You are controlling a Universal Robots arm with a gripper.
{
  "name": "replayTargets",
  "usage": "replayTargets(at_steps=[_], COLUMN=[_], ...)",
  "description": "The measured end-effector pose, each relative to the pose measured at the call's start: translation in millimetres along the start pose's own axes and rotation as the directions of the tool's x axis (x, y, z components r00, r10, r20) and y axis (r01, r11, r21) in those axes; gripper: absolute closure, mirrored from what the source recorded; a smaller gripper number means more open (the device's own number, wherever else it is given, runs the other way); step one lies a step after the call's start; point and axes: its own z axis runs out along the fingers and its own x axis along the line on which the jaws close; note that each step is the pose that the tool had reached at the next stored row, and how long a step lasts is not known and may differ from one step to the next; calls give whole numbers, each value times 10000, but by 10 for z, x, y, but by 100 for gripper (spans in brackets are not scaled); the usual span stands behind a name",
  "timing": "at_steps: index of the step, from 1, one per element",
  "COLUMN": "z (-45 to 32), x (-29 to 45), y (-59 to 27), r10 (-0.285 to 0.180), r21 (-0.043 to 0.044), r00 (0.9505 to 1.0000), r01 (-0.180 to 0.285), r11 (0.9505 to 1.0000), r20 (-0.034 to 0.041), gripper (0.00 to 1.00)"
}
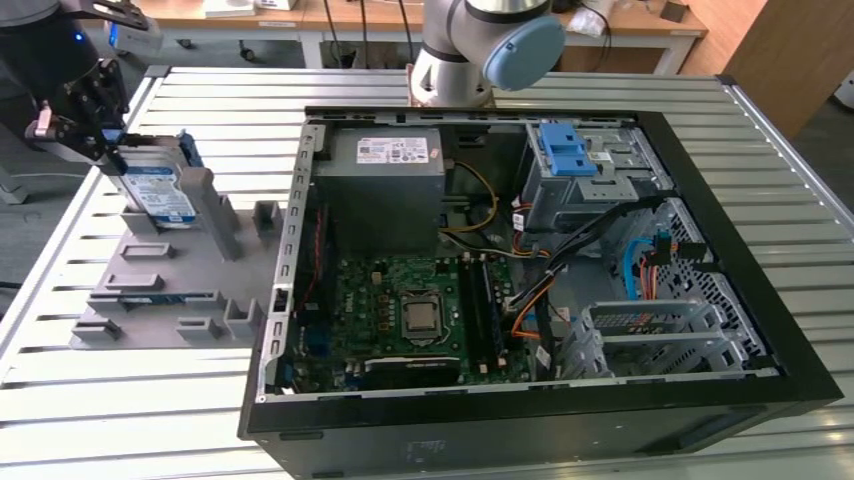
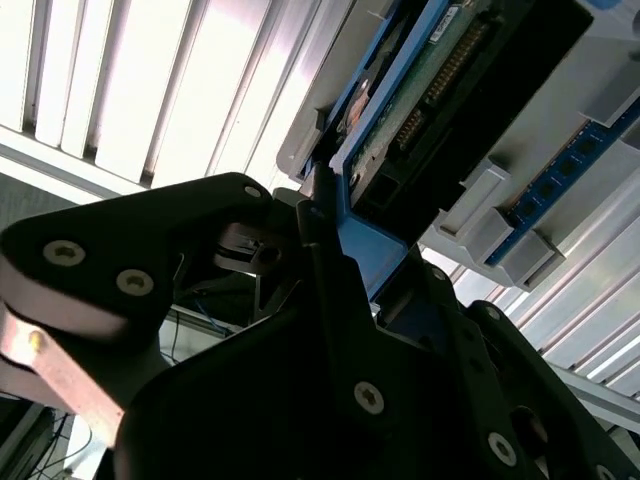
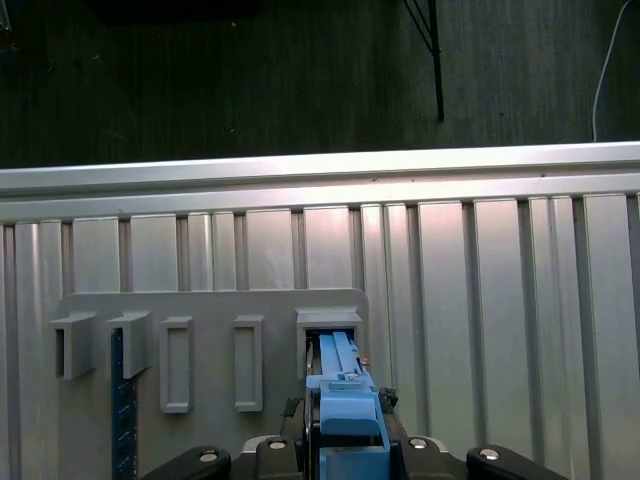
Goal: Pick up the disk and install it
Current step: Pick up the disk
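The tool (image 1: 112,148) is clamping the disk (image 1: 158,196) by its blue-framed edge; it is standing upright in a grey holder (image 1: 160,285), lengthwise directly beneath the tool.

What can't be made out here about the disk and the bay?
Silver rectangular hard drive in blue plastic carrier bracket: lower part, exterior view, hidden by grey slotted plastic holder.
Its label: first wrist view shows it edge-on.
Its far end: second wrist view, cut off by the top edge.
Grey metal drive bay with blue latches: inside, exterior view, hidden by its own walls.
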Motion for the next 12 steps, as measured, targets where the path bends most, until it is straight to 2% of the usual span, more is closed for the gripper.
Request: replayTargets(at_steps=[7,12], z=[-1,-1], x=[1,4], y=[0,0], r10=[-42,-391], r21=[-2,-12], r00=[10000,9992], r01=[42,391], r11=[10000,9992], r20=[-2,-8], gripper=[63,63])
